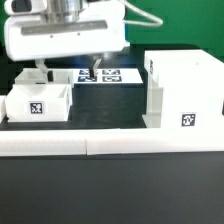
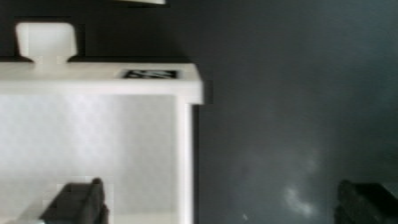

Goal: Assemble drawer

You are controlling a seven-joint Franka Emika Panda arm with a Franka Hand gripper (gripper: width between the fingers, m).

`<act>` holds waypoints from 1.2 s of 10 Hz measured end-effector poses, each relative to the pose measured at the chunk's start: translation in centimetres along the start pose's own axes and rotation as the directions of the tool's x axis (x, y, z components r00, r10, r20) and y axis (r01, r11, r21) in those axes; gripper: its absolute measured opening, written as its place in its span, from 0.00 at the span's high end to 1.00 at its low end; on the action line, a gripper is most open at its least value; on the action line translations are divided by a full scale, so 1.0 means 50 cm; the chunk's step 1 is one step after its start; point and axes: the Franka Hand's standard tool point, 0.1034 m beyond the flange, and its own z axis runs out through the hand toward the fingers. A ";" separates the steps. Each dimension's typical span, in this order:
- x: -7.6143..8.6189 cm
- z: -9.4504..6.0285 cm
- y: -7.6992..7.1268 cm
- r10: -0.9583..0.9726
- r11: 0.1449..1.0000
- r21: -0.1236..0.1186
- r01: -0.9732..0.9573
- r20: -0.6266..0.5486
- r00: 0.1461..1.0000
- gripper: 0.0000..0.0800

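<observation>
With fingers (image 2: 75, 200) wide apart, the gripper (image 2: 222, 203) should drop squarely astride, seemingly, a wall of the exterior view's left tray (image 2: 98, 130).

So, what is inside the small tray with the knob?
Nothing shows inside the tray: only its bare white floor, in the wrist view. One finger of the open gripper covers a small part, and the picture edge cuts off the rest.

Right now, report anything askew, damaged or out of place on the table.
Nothing stands out. The near tray sits upright, the box housing stands upright beside the marker board, and no damage shows.
</observation>
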 end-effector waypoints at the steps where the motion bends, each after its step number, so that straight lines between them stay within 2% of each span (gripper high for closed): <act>1: -0.006 0.017 0.003 -0.014 1.000 -0.001 0.014 0.012 1.000 0.19; 5: -0.017 0.068 0.021 -0.030 0.999 -0.032 0.030 0.004 1.000 0.19; 8: -0.017 0.080 0.020 -0.029 0.998 -0.050 0.028 -0.015 0.999 0.19; 10: -0.018 0.082 0.020 -0.023 0.998 -0.054 0.022 -0.020 1.000 0.20; 11: -0.018 0.082 0.020 -0.024 0.998 -0.054 0.023 -0.020 1.000 0.42; 12: -0.018 0.082 0.020 -0.024 0.998 -0.054 0.023 -0.020 1.000 0.42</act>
